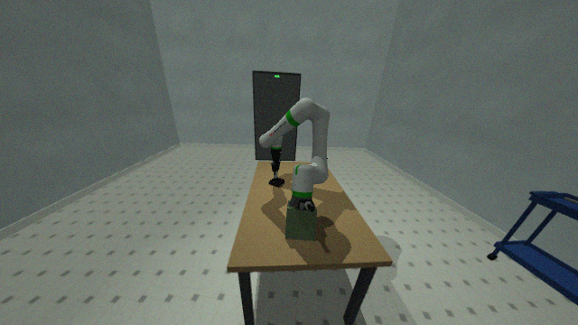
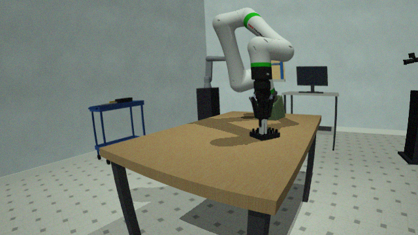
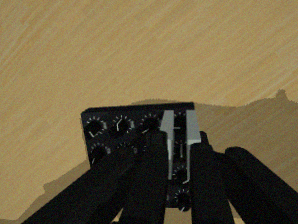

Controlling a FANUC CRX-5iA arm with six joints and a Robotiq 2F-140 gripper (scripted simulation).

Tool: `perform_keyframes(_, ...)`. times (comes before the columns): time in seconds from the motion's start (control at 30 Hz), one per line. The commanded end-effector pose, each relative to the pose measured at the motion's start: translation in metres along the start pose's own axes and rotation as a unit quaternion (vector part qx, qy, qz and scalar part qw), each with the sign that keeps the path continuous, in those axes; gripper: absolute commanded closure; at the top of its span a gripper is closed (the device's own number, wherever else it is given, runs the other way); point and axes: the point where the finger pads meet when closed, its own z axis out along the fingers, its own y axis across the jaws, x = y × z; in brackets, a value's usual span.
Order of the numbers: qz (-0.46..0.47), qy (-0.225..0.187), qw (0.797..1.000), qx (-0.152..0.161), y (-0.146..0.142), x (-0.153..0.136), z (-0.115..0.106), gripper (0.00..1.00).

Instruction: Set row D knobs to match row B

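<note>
The black knob box [image 2: 265, 134] stands on the table's far part; it also shows in the top view [image 1: 276, 181] and in the wrist view [image 3: 136, 145]. My gripper [image 2: 262, 130] points straight down onto the box. In the wrist view its two grey finger pads stand close together around a knob in the right-hand column near the box's far edge. The fingers are shut on that knob. Several other knobs [image 3: 109, 124] show to the left. The fingers hide the rest of the box, and the printed names and white lines are too small to read.
The arm's green base block [image 1: 301, 223] stands near one end of the table. A blue cart [image 2: 117, 121] stands off the table to one side. A desk with a monitor [image 2: 311, 76] and a dark cabinet [image 2: 208, 102] stand behind the table.
</note>
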Motion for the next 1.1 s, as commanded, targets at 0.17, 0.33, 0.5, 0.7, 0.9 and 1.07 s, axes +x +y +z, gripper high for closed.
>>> perform_keyframes(0.17, 0.000, 0.000, 1.000, 0.000, 0.0000, 0.0002, -0.0001, 0.95)
perform_keyframes(0.33, 0.000, 0.000, 1.000, 0.000, 0.0000, 0.0002, -0.0001, 0.95)
perform_keyframes(0.5, 0.000, 0.000, 1.000, 0.000, 0.0000, 0.0002, -0.0001, 0.95)
perform_keyframes(0.7, 0.000, 0.000, 1.000, 0.000, 0.0000, 0.0002, -0.0001, 0.95)
perform_keyframes(0.9, 0.006, 0.000, 1.000, 0.000, 0.0000, 0.0002, -0.0001, 0.95)
perform_keyframes(1.07, 0.012, 0.000, 1.000, 0.000, 0.0001, 0.0002, -0.0001, 0.95)
